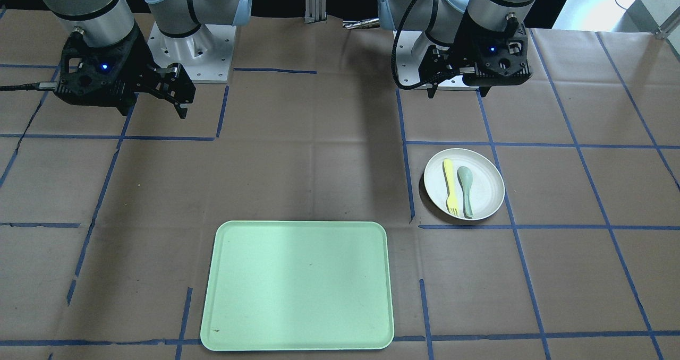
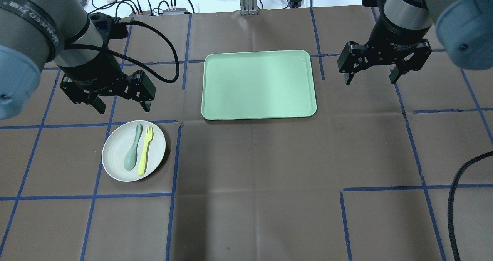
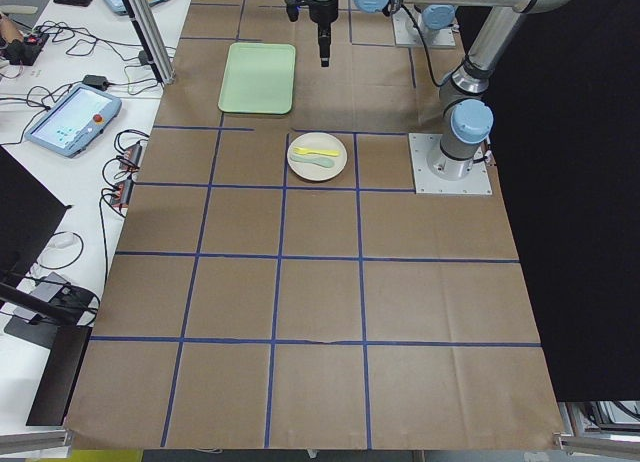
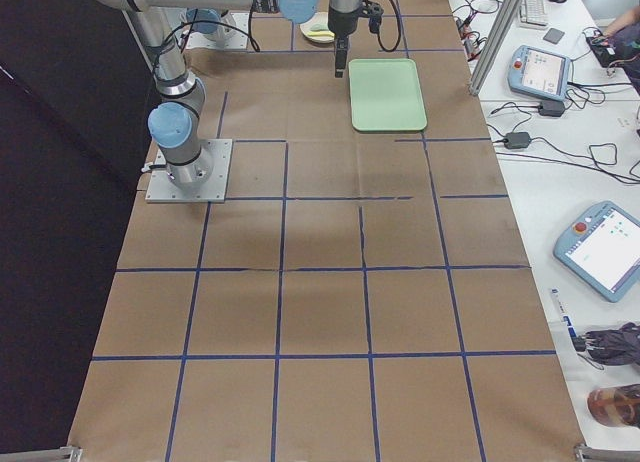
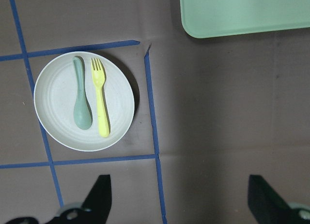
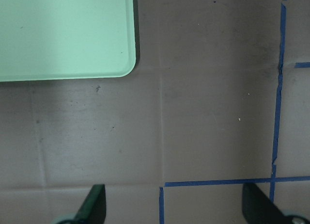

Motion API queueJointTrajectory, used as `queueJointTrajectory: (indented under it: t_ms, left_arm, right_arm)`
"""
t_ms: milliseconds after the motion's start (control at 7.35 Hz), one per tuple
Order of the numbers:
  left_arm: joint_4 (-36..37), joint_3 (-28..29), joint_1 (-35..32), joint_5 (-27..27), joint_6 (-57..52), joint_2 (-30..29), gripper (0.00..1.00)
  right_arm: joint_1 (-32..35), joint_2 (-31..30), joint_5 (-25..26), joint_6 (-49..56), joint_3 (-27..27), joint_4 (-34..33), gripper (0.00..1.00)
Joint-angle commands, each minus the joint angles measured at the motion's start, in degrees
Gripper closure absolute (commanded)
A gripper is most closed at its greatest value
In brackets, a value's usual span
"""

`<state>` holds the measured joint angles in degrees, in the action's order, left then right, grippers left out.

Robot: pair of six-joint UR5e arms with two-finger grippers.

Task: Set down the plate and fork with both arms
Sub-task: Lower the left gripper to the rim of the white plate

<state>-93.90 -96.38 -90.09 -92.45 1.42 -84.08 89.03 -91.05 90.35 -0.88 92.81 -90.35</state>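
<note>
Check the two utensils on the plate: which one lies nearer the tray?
The yellow fork. It lies on the plate beside the grey-green spoon, on the side toward the green tray; the spoon is on the side away from it.

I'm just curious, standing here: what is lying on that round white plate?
A yellow fork and a grey-green spoon lie side by side on the plate, neither covered. Whatever is beneath the plate itself is hidden.
</note>
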Motion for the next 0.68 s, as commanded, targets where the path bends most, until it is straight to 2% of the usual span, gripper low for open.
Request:
queueJointTrajectory:
  t_ms: [0,544]
  left_arm:
    - [-0.23,0.22,0.17,0.68,-0.02,-0.55,0.00]
    - [-0.05,0.93,0.26,-0.80,-0.02,-1.53,0.00]
  right_arm:
    - [0.09,0.00,0.00,-0.09,0.00,0.00,0.00]
    - [0.09,0.09,-0.09,-0.09,0.00,0.00,0.00]
